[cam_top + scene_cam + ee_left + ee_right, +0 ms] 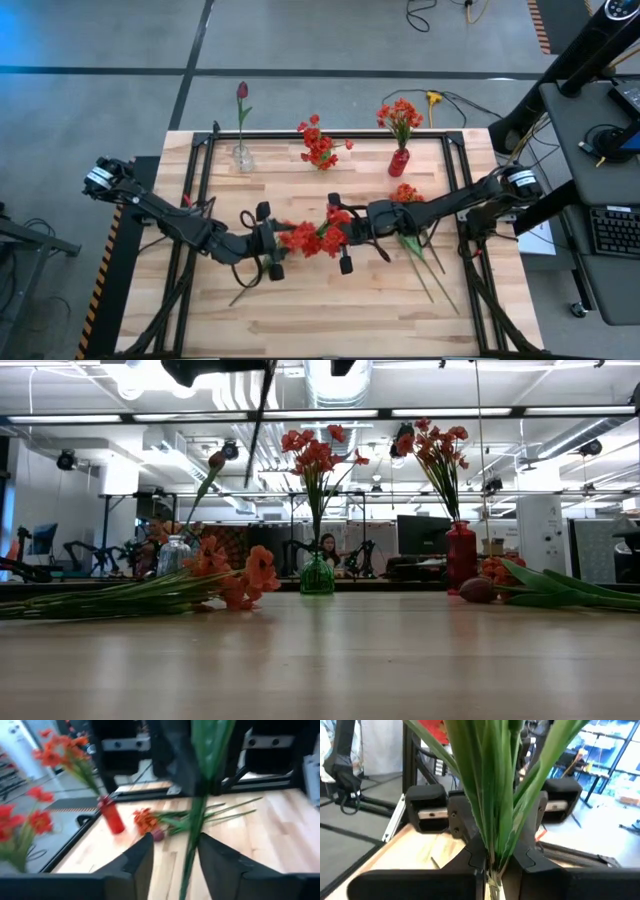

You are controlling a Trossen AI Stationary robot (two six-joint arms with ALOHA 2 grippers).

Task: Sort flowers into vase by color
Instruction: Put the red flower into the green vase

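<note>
Both grippers meet high over the table's middle, around a red flower. My right gripper is shut on its green stem and leaves. My left gripper is open, a finger on each side of the thin stem, with a gap showing. A stem end runs toward the near left. Three vases stand along the far edge: a clear one with a maroon tulip, a green one with red blooms, and a red one with orange blooms. My right gripper pinches the flower's bunched stem and long leaves between its two fingers. The greenery runs on past the fingertips toward the left gripper, with a red bloom at the far end. The flower is held clear of the table.
More flowers lie on the table's right side: an orange bloom, green stems and a tulip head. Orange-red blooms with long stems lie low at the left of the low view. Black frame rails border the tabletop.
</note>
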